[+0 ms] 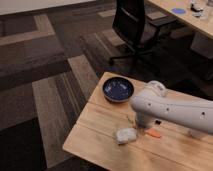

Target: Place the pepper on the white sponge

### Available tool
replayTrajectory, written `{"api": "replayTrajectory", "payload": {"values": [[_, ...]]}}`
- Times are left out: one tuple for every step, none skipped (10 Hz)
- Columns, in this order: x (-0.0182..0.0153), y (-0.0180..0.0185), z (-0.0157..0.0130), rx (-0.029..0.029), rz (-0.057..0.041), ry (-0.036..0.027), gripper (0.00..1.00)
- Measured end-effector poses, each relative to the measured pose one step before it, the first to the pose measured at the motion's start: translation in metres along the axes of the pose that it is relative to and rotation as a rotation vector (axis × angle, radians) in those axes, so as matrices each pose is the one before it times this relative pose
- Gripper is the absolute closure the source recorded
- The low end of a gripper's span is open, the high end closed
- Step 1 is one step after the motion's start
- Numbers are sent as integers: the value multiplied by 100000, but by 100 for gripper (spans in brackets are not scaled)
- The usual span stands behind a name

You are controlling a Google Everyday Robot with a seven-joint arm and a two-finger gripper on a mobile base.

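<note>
**Counter** (100, 137): pale wood in planks, matt, with seams showing.
**Bowl** (118, 90): dark blue, hard and glossy, with a soft sheen on the inner wall.
**White sponge** (126, 135): off-white, soft-looking, dull.
**Pepper** (154, 134): orange-red, smooth skin.
**Arm** (175, 107): white moulded shell, plastic-like, smooth, with a faint satin shine.
**Gripper** (139, 125): at the arm's lower end, just beside the white sponge; it is largely hidden by the shell, so its finish is unclear.
**Floor** (45, 75): carpet, matt and fibrous, in brown and beige bands.
**Chair** (132, 22): black, matt.
</note>
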Motion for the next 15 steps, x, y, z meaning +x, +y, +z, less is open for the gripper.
{"api": "replayTrajectory", "payload": {"values": [[-1359, 385, -286, 2213, -5023, -1349, 100], [-1823, 944, -384, 2404, -8441, -1572, 100], [-1304, 1445, 131, 746, -8514, -1323, 100], [-469, 654, 326, 151, -4131, -927, 100], [-317, 178, 488, 615, -3838, -1180, 100], [-668, -41, 485, 863, -5090, -2247, 100], [-1406, 272, 836, 804, -10101, -4486, 100], [-326, 248, 355, -173, -3651, -1290, 100], [74, 331, 516, -386, -4551, -1243, 100], [554, 248, 452, -751, -2012, -458, 100], [976, -104, 313, -571, -708, 57, 100], [807, -265, 164, -279, -368, 253, 100], [188, -72, 193, -489, -664, -242, 100], [34, 50, 75, -462, -70, -79, 97], [23, 21, 0, -67, 18, 74, 86]]}}
